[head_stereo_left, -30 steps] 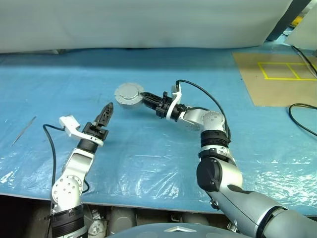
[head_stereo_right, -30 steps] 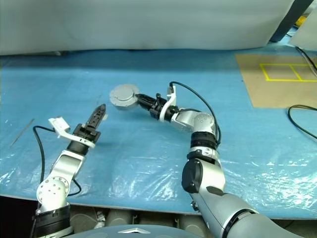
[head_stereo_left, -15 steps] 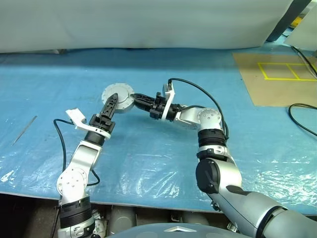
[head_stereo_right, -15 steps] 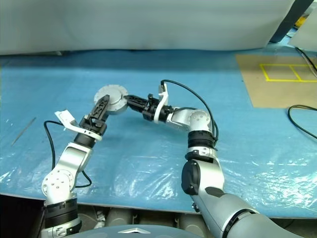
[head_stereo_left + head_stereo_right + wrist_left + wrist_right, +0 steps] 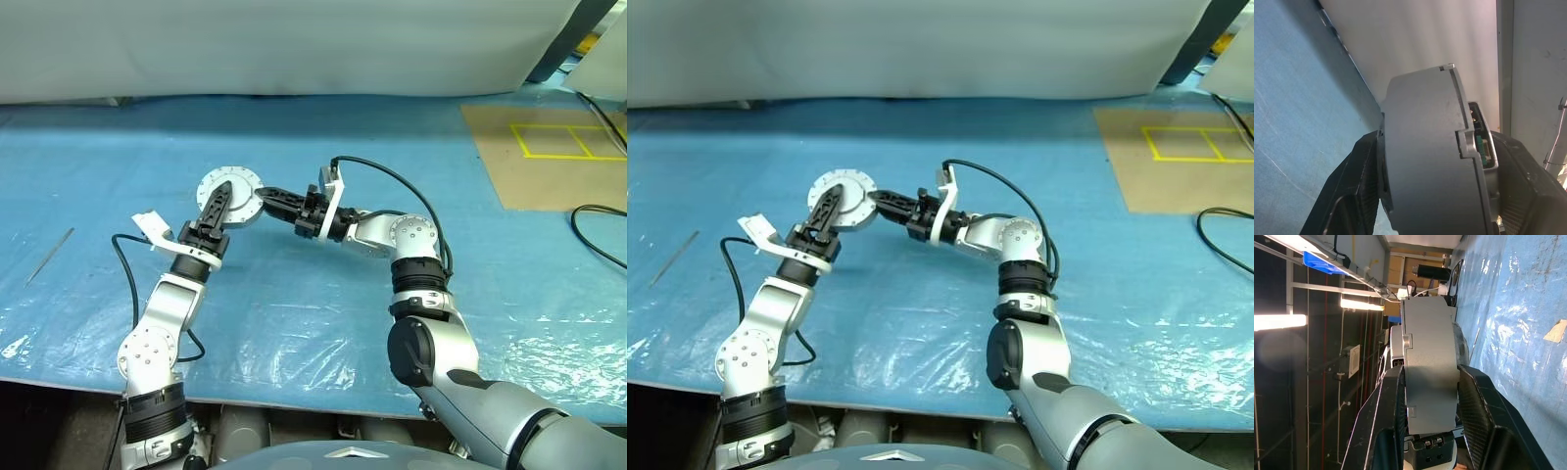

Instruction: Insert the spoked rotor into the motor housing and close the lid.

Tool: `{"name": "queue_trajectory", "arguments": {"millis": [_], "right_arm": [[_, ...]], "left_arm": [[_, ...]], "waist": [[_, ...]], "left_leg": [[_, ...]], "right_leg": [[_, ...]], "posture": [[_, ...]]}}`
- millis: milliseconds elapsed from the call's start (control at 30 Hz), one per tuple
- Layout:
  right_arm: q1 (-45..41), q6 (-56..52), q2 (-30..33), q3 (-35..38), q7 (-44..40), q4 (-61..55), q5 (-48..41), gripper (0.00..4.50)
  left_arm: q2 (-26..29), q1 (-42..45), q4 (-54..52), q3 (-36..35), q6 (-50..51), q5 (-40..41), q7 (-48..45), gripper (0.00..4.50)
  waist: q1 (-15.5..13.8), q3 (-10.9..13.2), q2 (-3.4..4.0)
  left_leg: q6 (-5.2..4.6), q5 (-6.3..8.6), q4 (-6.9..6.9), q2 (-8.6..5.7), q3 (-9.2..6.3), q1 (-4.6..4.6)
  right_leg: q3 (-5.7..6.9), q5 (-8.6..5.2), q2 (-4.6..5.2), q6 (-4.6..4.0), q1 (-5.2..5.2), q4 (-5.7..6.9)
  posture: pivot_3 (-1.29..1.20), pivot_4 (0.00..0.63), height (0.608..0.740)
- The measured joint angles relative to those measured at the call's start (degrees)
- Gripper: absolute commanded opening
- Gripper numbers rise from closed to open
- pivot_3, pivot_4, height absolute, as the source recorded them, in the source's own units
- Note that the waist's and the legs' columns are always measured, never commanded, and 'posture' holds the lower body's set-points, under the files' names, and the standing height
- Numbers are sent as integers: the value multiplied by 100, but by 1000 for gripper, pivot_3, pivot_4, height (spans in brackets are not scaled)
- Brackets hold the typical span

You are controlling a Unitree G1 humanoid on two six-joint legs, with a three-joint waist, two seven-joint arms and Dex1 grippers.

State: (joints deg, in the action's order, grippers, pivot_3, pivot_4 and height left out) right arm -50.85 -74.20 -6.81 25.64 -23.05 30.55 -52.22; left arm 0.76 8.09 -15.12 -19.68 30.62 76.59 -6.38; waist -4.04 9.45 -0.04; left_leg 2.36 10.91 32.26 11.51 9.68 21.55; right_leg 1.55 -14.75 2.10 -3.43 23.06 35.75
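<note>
1. Two grippers meet at one round grey assembly, the motor housing (image 5: pixel 227 195) with its lid (image 5: pixel 1422 161), held up above the blue plastic-covered surface (image 5: pixel 313 294) near its middle.
2. The right gripper (image 5: pixel 263 194) reaches in from the right, and its black fingers (image 5: pixel 1481 406) are clamped across the thickness of the grey disc's edge, one finger on each flat side.
3. The left gripper (image 5: pixel 217 204) rises from below and left. In its wrist view the grey body sits between its two fingers (image 5: pixel 1359 186), with a finger close on either side. Whether they press on it or merely flank it I cannot tell.
4. The lid lies closed against the housing. The seam between the two runs around the rim, and a stepped notch shows on the edge in both wrist views.
5. In the head views the flat round face looks toward the camera, pale grey with small marks spaced around its border.
6. A little of the inner parts shows through a gap at the rim in the left wrist view.
7. A thin metal rod (image 5: pixel 47 257) lies on the surface far to the left, well apart from the arms.
8. A brown board with yellow taped lines (image 5: pixel 558 147) lies at the far right, with a black cable (image 5: pixel 598 240) looped just beside it.
</note>
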Motion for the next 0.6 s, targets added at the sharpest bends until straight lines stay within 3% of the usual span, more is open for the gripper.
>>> {"name": "queue_trajectory", "arguments": {"millis": [200, 500, 600], "right_arm": [[4, 60, 1, -66, -36, -1, 0, 1232], [12, 404, 4, -275, -56, -77, 33, 4186], [12, 613, 4, -285, -30, -61, 45, 4186]], "left_arm": [[9, 4, -1, 34, 0, 48, 36, 2660], [-119, 7, 115, 25, -40, 114, 187, 2660], [-359, 45, 274, -42, -152, 280, 321, 2660]], "waist": [[0, 0, 0], [-1, 0, -1], [-2, 1, -4]], "left_leg": [[0, 0, 2, 0, -1, 0], [0, 0, 8, -1, -2, 0], [0, 0, 11, -1, -2, 1]], "right_leg": [[0, 0, 0, 0, 0, 2], [0, 3, 1, 3, -4, 3], [0, 4, 1, 4, -5, 4]], "posture": [[0, 150, 740], [0, 150, 740], [0, 150, 740]]}}
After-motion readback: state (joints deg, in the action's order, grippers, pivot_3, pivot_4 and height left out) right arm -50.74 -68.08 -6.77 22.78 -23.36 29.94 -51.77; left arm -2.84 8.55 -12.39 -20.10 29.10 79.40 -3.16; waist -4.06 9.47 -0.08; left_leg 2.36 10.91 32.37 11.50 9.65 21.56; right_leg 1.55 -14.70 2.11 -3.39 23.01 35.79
